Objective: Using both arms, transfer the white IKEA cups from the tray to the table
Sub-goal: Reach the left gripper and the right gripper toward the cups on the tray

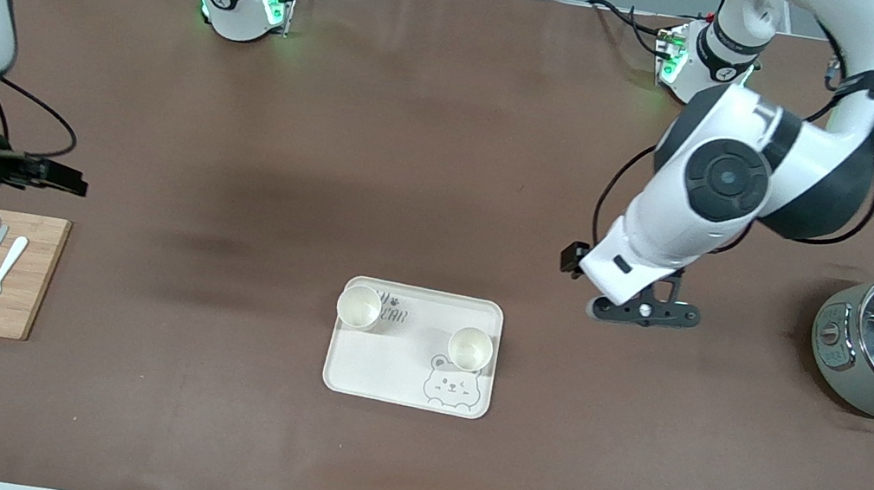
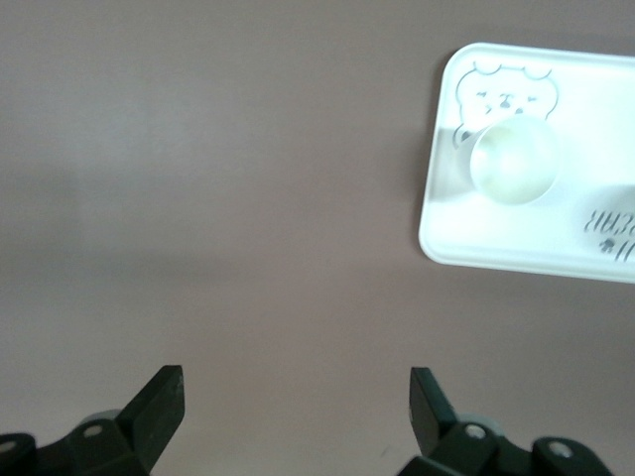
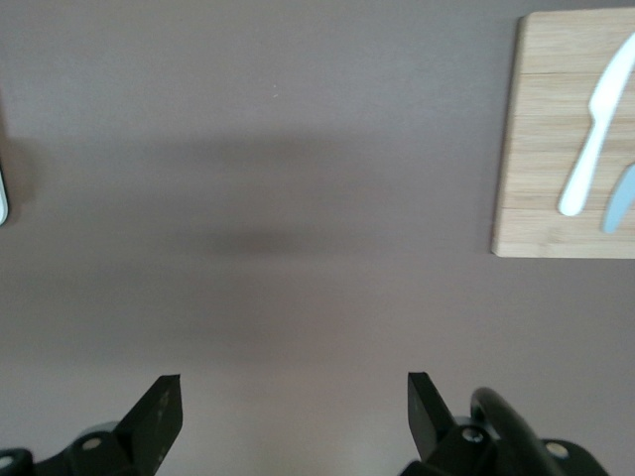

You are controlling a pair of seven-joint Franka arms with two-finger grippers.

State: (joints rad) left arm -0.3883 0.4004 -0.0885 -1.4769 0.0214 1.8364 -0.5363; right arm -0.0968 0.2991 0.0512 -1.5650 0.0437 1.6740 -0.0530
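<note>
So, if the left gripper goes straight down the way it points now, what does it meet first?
Probably only bare table. The left gripper is open and points down at brown surface beside the tray; the nearest cup sits off its line.

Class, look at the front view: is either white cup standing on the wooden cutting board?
No: both white cups stand upright on the bear-printed tray, while the cutting board carries only knives and lemon slices.
</note>
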